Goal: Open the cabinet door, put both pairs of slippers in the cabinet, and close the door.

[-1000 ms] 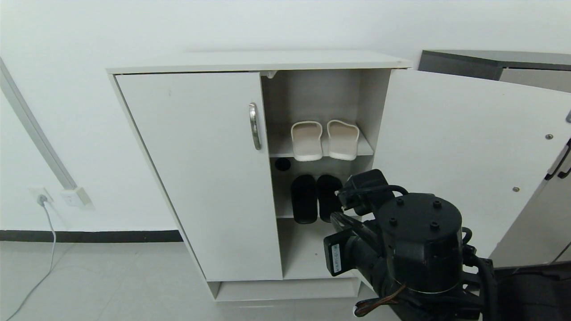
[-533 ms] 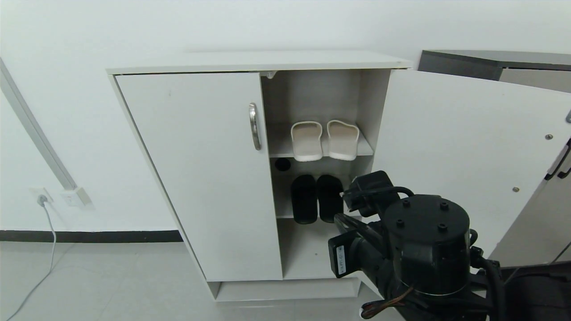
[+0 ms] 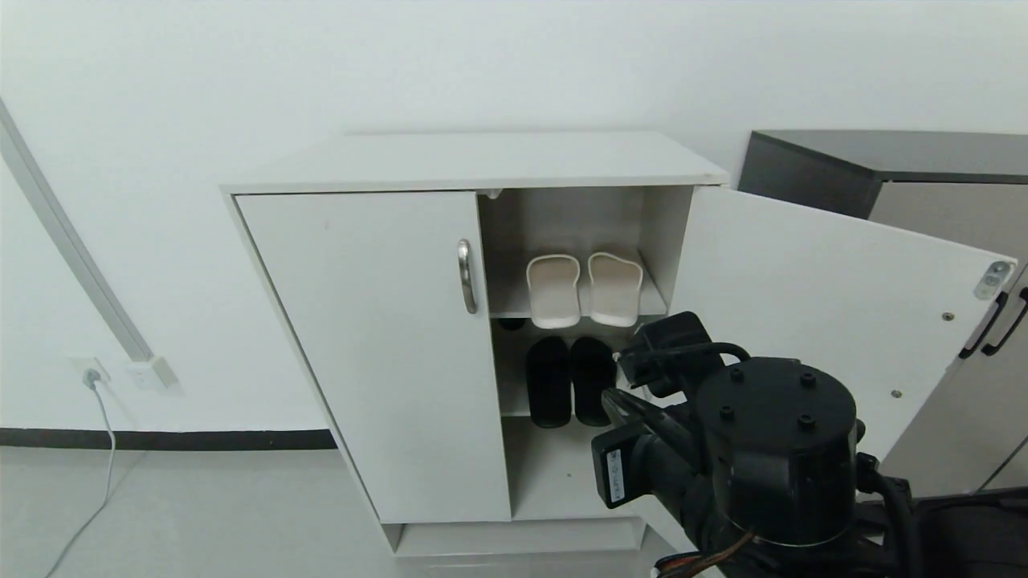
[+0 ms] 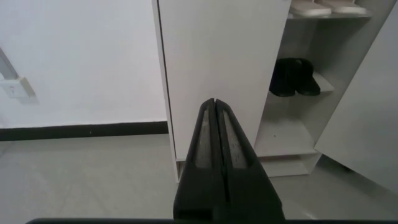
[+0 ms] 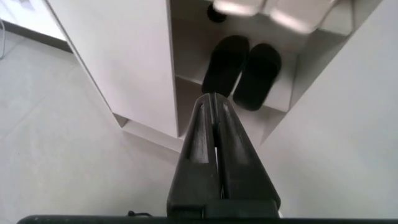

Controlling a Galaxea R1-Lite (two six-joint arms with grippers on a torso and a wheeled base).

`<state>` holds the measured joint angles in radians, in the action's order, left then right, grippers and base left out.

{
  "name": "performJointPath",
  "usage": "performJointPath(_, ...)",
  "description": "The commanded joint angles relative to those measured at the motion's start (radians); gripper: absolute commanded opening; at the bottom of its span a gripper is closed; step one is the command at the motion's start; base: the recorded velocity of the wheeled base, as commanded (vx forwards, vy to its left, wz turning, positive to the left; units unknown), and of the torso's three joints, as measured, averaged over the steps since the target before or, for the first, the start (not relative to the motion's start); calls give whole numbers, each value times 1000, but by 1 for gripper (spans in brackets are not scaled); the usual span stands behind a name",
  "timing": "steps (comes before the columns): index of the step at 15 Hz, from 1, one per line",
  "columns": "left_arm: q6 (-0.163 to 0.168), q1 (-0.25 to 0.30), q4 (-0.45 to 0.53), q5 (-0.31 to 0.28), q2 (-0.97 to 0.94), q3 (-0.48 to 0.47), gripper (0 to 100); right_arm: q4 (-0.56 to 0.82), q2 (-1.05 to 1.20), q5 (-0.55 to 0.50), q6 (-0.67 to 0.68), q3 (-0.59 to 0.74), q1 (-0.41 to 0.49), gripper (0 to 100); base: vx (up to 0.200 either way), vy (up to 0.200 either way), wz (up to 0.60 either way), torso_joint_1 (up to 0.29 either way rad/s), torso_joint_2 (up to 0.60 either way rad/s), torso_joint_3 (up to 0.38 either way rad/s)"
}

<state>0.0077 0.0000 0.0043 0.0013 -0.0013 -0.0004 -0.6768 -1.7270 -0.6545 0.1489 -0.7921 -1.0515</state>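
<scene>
While the cabinet door stands swung open at the right of the frame, the white slippers sit side by side on the upper shelf at centre. The black slippers sit on the shelf just below. The left tool and right tool each have their fingers pressed together.

Bright, even, diffuse light fills the scene and leaves the plain white wall almost shadowless. The open half of the white two-door cabinet lies in soft grey shade, where the black slippers show little detail. The curved silver door handle carries a thin highlight.
</scene>
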Motion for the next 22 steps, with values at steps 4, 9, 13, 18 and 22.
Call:
performJointPath(4, 0, 0, 0, 0, 1, 0, 0, 0, -2, -1, 0, 2, -1, 0, 0, 0, 0, 126, -458, -340)
performJointPath(9, 0, 0, 0, 0, 1, 0, 0, 0, -8, 1, 1, 2, -1, 0, 0, 0, 0, 157, -479, -321)
performJointPath(13, 0, 0, 0, 0, 1, 0, 0, 0, -8, 3, 3, 7, -1, 0, 0, 0, 0, 189, -494, -312)
performJointPath(18, 0, 2, 0, 0, 1, 0, 0, 0, -8, 3, 1, 8, -1, 0, 0, 0, 0, 214, -526, -309)
performJointPath(22, 0, 0, 0, 0, 1, -1, 0, 0, -9, 3, 3, 8, -1, 0, 0, 0, 0, 245, -559, -319)
